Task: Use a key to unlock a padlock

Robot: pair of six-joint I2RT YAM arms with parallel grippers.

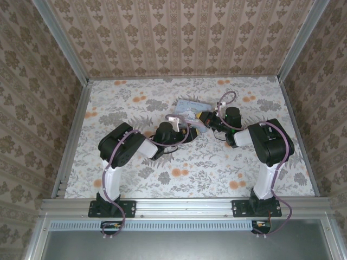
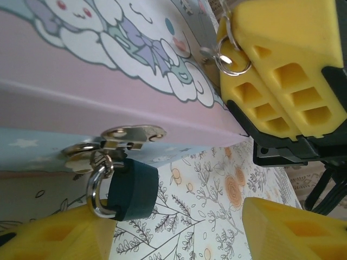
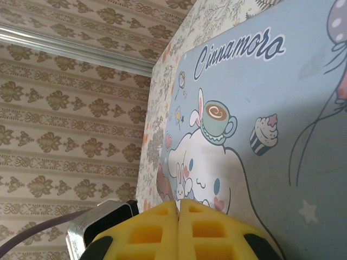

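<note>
The small dark teal padlock [image 2: 130,187] hangs by its silver shackle from the metal hasp [image 2: 127,135] on the front of the cartoon-printed tin [image 2: 81,92]. My left gripper [image 2: 173,235] is open just below it. One yellow finger [image 2: 54,238] touches the shackle and the other stands far off to the right. My right gripper [image 2: 230,32] is shut over the tin lid, with a silver key ring [image 2: 234,58] dangling from its tips. The key is pinched inside and almost hidden. From the right wrist, the shut gripper [image 3: 179,203] hovers over the tin [image 3: 260,108].
From above, the pale blue tin [image 1: 190,107] lies mid-table on the flower-printed floor [image 1: 217,168], with both arms meeting at its near edge: the left gripper [image 1: 187,131] and the right gripper [image 1: 206,118]. Patterned walls close in three sides.
</note>
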